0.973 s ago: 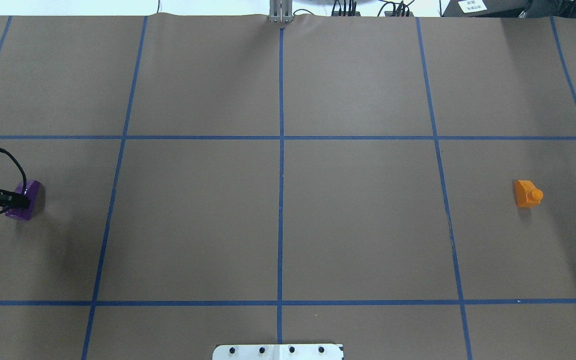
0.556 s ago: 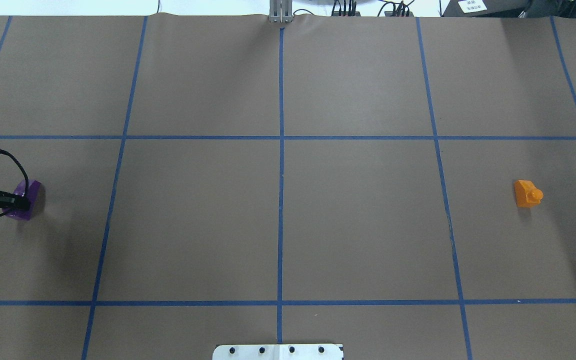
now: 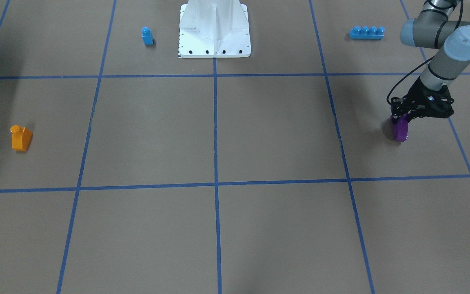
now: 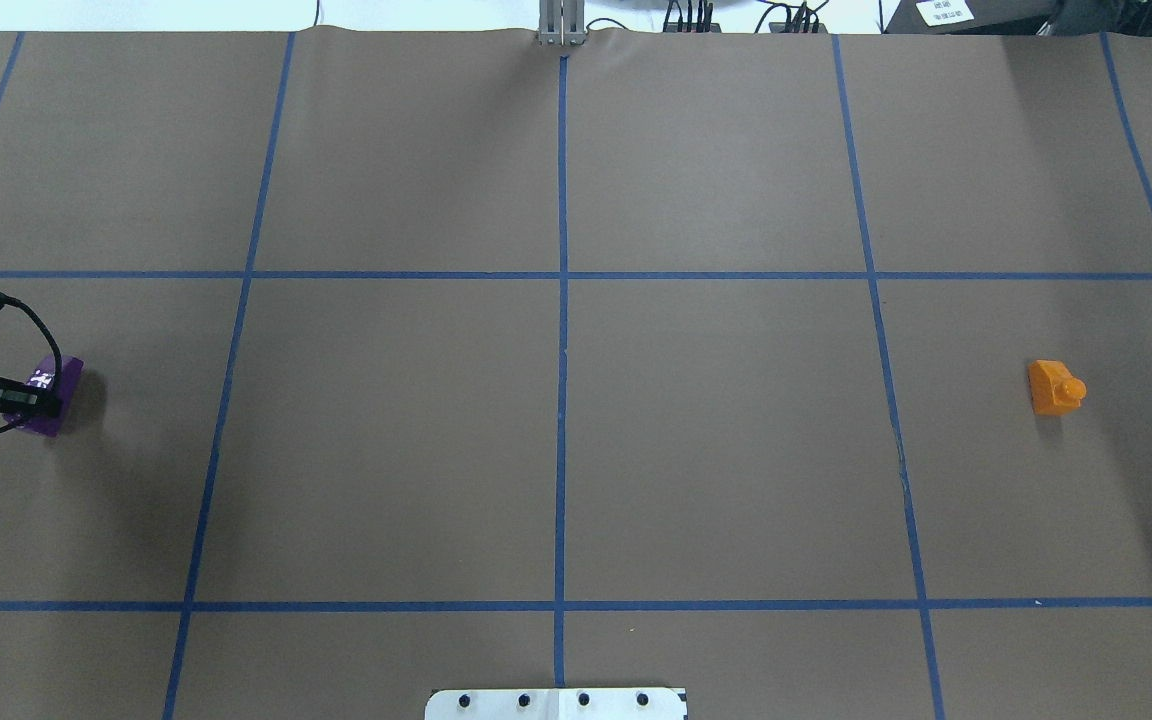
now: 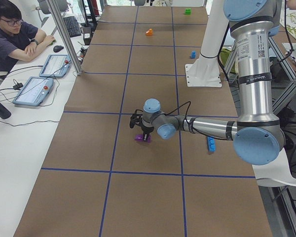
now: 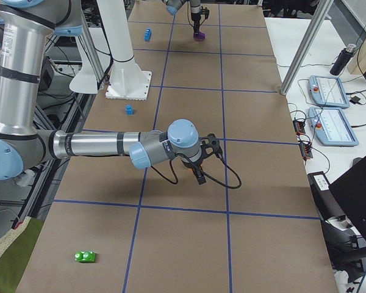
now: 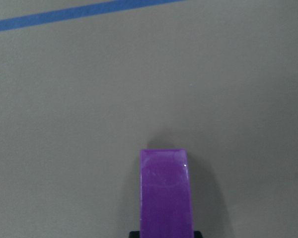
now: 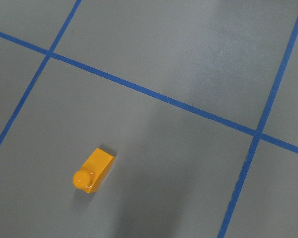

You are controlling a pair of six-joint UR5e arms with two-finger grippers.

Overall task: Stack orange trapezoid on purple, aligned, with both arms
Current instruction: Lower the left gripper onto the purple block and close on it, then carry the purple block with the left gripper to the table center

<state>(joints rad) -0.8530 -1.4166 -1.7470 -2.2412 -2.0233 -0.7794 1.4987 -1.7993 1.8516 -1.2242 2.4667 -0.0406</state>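
L gripper (image 3: 401,119) is pinched narrow on the purple brick (image 3: 401,130), fingers on its upper part. The brick is held flat, long side level. Its underside is at or just above the brown paper; can't tell if it touches. In L wrist view the purple runs straight out btw the fingers at bottom centre, w/ only slivers of black tip at the frame edge. In overhead view it's at the far left edge, mid row of the grid, w/ the gripper over its left side. L arm (image 3: 443,53) reaches in from the robot's left.

Orange trapezoid (image 4: 1054,388) sits on the table at the opposite end, far right in overhead view, same mid row, well apart from the purple. R wrist view looks down on it: orange at lower left of frame, round stud showing, inside one square, off the blue tape lines (image 8: 154,96).

R gripper (image 6: 198,176) shows in the right-side view and at the top edge of the left-side view, above the table. Fingers wide or narrow: can't tell.

By the robot base (image 3: 214,41): small blue brick (image 3: 147,36) on one side, long blue brick (image 3: 366,32) on the other. A green brick (image 6: 85,256) lies at the table's right end.
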